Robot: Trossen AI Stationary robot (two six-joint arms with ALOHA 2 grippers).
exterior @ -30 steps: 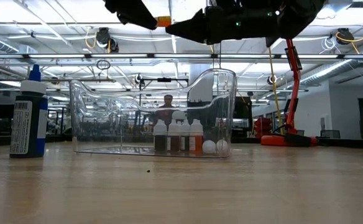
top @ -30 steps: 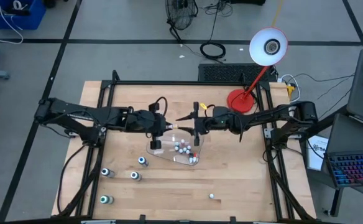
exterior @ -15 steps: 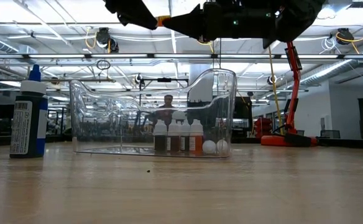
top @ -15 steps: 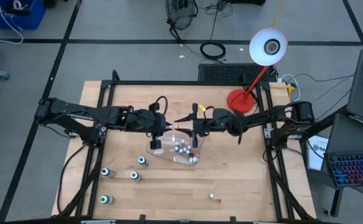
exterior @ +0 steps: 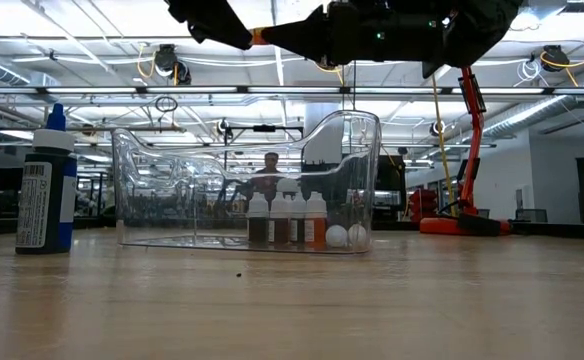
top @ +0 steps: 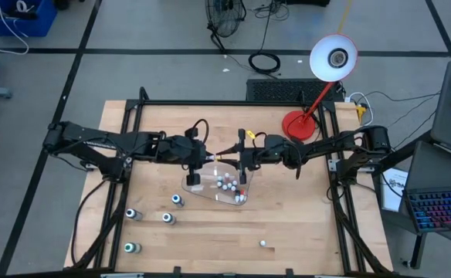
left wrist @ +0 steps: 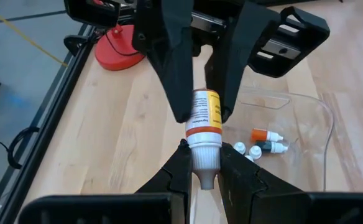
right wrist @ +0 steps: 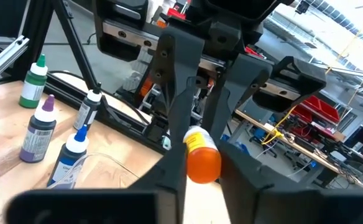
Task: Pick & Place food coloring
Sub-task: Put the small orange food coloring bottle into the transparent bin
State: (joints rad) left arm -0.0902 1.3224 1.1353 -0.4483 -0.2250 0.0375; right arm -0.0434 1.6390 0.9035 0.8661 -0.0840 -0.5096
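An orange food coloring bottle (left wrist: 204, 115) with a white cap hangs in the air above the clear tray (top: 210, 191), between my two grippers. My left gripper (left wrist: 204, 171) comes from the table's left and is shut on its cap end. From the right, my right gripper (right wrist: 202, 171) is shut on its other end. Several small food coloring bottles (top: 227, 184) stand inside the tray (exterior: 172, 180). More bottles (top: 167, 218) stand loose on the table near the left front. My left gripper pinches the bottle's white cap (left wrist: 204, 163) between its two fingers. It comes from the table's left, slanting down, with the fingers along the bottle. The bottle is lifted clear. My right gripper has the bottle's orange bottom end (right wrist: 202, 160) between its two fingers (left wrist: 174, 81). It comes about level from the table's right, along the bottle. The bottle lies about level between both grippers, above the tray.
A red desk lamp (top: 299, 123) stands at the table's far right. A blue-topped bottle (exterior: 45, 180) stands left of the tray. A small white piece (top: 263, 244) lies near the front right. The table's frame rails (top: 133, 116) run along both sides.
In the low view my right gripper's fingertips have risen a little, up to the bottle's orange end. The bottle and my left gripper have stayed where they were.
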